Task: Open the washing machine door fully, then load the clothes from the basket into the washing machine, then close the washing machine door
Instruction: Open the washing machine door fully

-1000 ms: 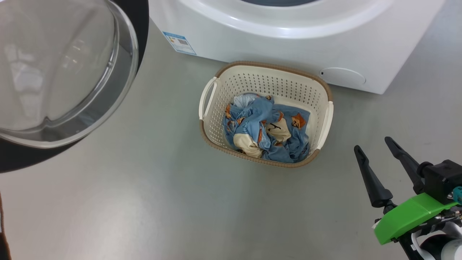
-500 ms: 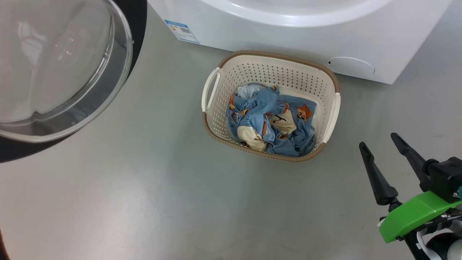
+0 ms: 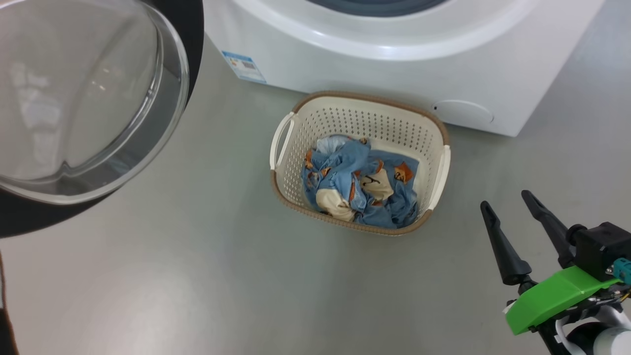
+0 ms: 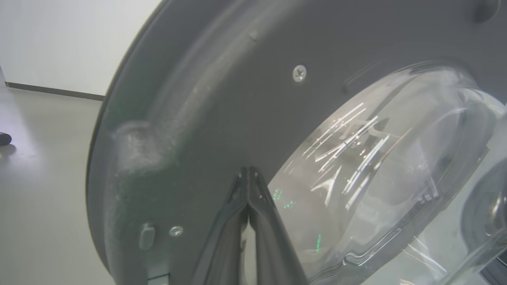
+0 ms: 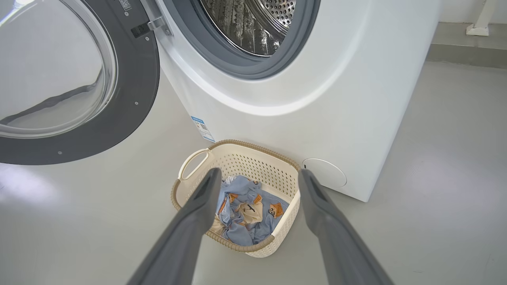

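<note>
The washing machine door [image 3: 194,44] stands swung open at the upper left, its clear glass dome [image 3: 84,93] facing me. My left gripper [image 4: 248,171] is shut, tips together right at the door's grey inner rim [image 4: 198,99]. The white washing machine [image 3: 394,64] has its steel drum [image 5: 257,23] uncovered. In front of it on the floor sits the cream basket [image 3: 365,98] with the light-blue printed clothes [image 3: 360,182] bunched inside. My right gripper [image 3: 506,199] hangs open and empty to the right of the basket, fingers pointing toward it [image 5: 258,172].
A blue label sticker [image 3: 244,66] and a round white cover [image 3: 463,112] sit low on the machine's front. Bare grey floor [image 3: 222,271] spreads left of and in front of the basket. A small dark object [image 4: 4,138] lies on the floor near a white wall.
The head camera has tipped a little one way and back, shifting the whole picture. Basket, clothes and door keep their places. The right gripper stays open in about the same spot.
</note>
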### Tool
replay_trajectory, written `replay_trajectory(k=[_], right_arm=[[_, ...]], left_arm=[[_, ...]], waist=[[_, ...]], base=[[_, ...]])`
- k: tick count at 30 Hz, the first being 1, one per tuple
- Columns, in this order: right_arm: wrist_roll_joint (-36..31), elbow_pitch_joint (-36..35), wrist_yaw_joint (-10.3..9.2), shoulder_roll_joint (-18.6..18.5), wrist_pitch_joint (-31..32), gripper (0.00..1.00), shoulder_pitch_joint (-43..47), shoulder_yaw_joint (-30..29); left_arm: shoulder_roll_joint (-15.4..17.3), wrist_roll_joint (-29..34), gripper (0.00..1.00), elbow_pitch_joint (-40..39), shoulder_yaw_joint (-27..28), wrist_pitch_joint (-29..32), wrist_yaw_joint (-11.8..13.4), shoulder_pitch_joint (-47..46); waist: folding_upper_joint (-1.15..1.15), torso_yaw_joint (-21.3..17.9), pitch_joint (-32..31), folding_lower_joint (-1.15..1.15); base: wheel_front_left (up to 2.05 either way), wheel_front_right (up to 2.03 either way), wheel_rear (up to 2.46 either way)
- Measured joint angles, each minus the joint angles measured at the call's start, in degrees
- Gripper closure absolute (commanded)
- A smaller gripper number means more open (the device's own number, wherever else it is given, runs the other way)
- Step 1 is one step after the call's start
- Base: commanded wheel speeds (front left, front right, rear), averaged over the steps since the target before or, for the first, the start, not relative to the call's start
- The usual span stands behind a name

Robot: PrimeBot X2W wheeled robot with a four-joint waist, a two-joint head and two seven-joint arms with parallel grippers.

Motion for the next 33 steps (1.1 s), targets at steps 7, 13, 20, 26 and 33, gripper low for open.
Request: replay_trajectory(k=[7, 13, 20, 26, 33], right_arm=[[1.2, 3.5, 0.0, 1.7, -3.6, 0.0, 0.0, 0.3], [2.1, 5.7, 0.0, 2.9, -6.6, 0.0, -0.4, 0.1], [3.5, 7.5, 0.0, 3.9, -9.2, 0.0, -0.5, 0.0], [4.3, 8.5, 0.0, 4.4, -10.8, 0.0, -0.5, 0.1], [4.9, 9.7, 0.0, 4.8, -13.0, 0.0, 0.2, 0.3]], left_arm=[[-1.9, -5.1, 1.0, -6.9, -6.1, 0.0, 0.0, 6.7], [-3.2, -6.6, 1.0, -12.2, -13.2, 0.0, 0.0, 12.4], [-5.7, -7.0, 1.0, -18.1, -19.2, 0.0, 0.0, 18.4], [-6.8, -5.8, 1.0, -22.0, -21.6, 0.0, 0.0, 22.5], [-7.4, -5.1, 1.0, -27.8, -23.9, 1.1, 0.1, 28.1]], waist=[[0.0, -1.6, -3.4, -0.01], [0.0, -3.9, -5.7, 0.0], [0.0, -7.5, -8.1, 0.0], [0.0, -10.4, -9.7, 0.0], [0.0, -14.3, -11.9, 0.0]], base=[[0.0, 0.0, 0.0], [0.0, 0.0, 0.0], [0.0, 0.0, 0.0], [0.0, 0.0, 0.0], [0.0, 0.0, 0.0]])
